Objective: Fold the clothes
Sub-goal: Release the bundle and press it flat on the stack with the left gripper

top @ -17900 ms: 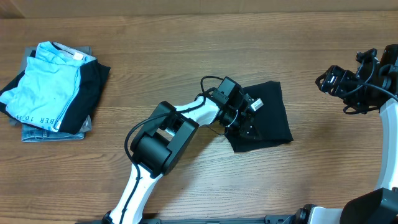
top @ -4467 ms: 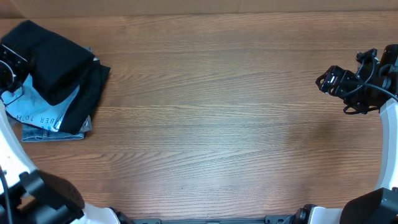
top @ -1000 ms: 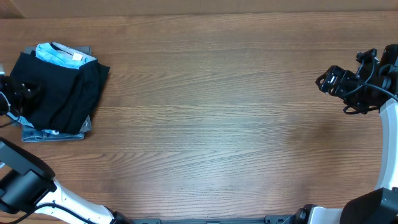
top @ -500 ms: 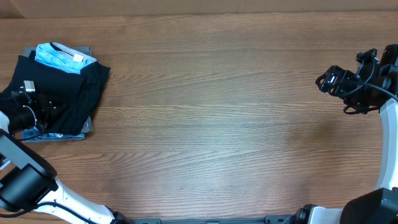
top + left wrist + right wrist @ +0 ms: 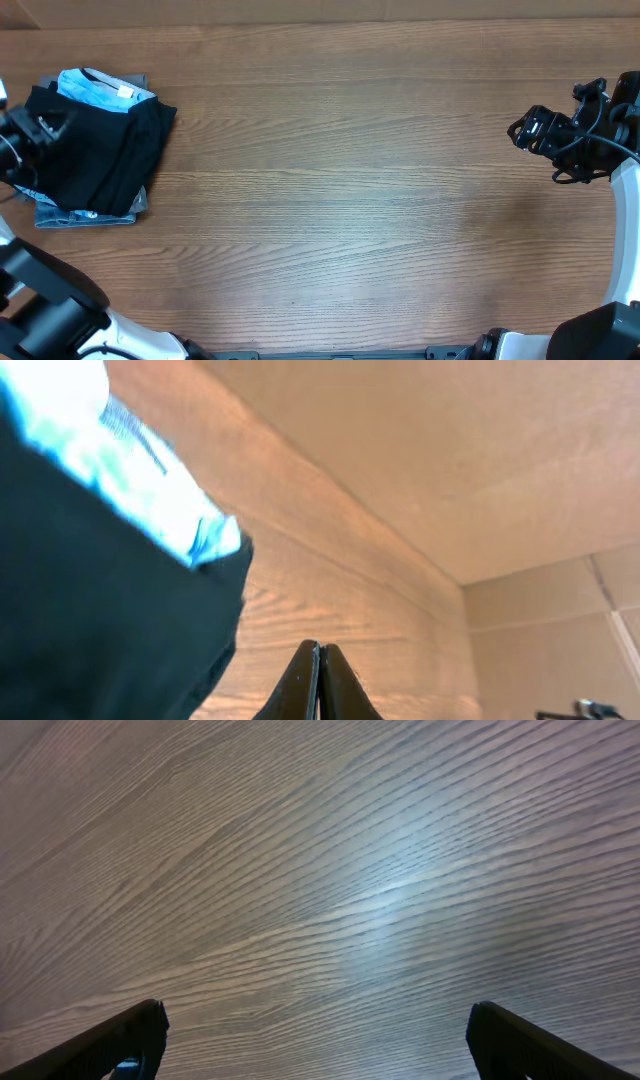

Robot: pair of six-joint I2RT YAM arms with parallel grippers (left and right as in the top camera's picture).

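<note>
The black T-shirt [image 5: 100, 150] lies folded on top of a stack at the table's far left, covering most of a light blue garment [image 5: 95, 87]. In the left wrist view the black fabric [image 5: 90, 620] fills the lower left, with the light blue garment [image 5: 130, 490] above it. My left gripper [image 5: 35, 128] hovers at the stack's left edge; its fingers [image 5: 320, 660] are pressed together and hold nothing. My right gripper [image 5: 530, 130] is at the far right, raised; its fingers [image 5: 315, 1035] are wide apart over bare wood.
A grey-blue denim-like folded piece [image 5: 85, 213] sticks out under the stack at its front edge. The wooden table [image 5: 350, 200] stretches between the two arms. A beige wall [image 5: 450, 450] stands behind the table.
The left gripper has lifted off the black T-shirt and moved back toward the stack's upper left edge. The T-shirt stays on the stack. The right arm has not moved.
</note>
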